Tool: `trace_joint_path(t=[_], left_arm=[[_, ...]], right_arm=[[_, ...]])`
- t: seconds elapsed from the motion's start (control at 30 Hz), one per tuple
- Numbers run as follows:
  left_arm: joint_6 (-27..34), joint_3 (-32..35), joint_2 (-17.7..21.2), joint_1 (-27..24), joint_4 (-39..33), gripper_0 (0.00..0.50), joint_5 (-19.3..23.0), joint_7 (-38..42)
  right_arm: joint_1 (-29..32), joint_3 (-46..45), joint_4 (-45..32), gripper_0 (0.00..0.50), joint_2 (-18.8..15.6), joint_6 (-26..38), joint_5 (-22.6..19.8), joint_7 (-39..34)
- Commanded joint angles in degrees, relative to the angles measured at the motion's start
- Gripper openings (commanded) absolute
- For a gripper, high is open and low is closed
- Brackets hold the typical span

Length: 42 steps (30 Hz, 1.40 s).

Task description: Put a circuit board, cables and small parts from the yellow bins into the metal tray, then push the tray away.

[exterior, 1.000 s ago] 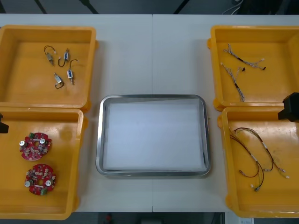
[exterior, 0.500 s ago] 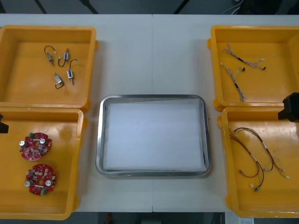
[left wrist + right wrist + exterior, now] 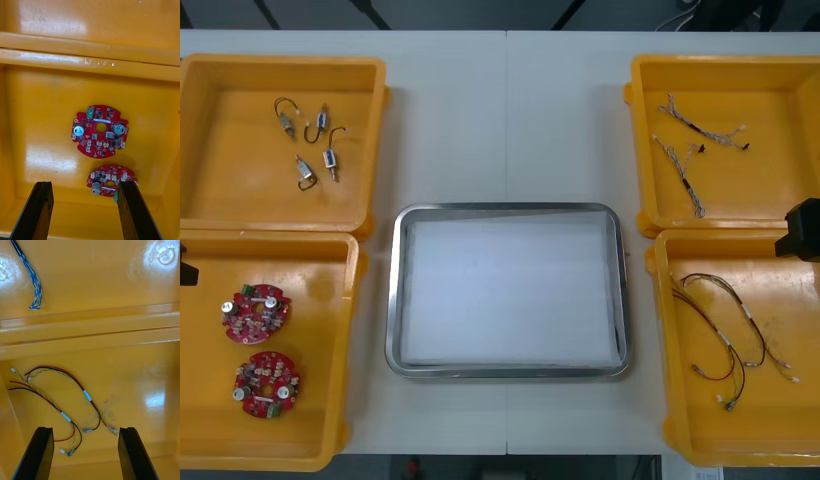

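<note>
Above circuit boards (image 3: 99, 131) and cables (image 3: 87, 395), left tool (image 3: 85, 185) and right tool (image 3: 84, 429) gape wide, empty.

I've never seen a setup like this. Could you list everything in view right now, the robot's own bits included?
Table: one, light, under everything.
Yellow bins: four, yellow, two at each side of the table.
Metal tray: one, shiny rim and white inside, between the bins.
Circuit boards: two, red, left near bin.
Small metal parts: four, silvery, left far bin.
Twisted cables: two as far as I can tell, blue and white, right far bin.
Loose cables: a tangle, count unclear, red, yellow and black, right near bin.
Left end effector: one, black fingers, open over the left near bin.
Right end effector: one, black fingers, open over the right near bin.
</note>
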Motion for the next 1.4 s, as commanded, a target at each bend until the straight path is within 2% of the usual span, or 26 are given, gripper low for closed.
trace_joint_path(t=[0.03, 1.4], left_arm=[[-0.5, 1.8, 2.5, 1.3, -0.3, 0.5, 0.1, -3.9], [-0.5, 1.8, 2.5, 1.3, -0.3, 0.5, 0.1, -3.9]], right_arm=[[0.7, -1.6, -1.3, 0.5, 0.3, -0.3, 0.5, 2.7], [0.7, -1.6, -1.3, 0.5, 0.3, -0.3, 0.5, 2.7]])
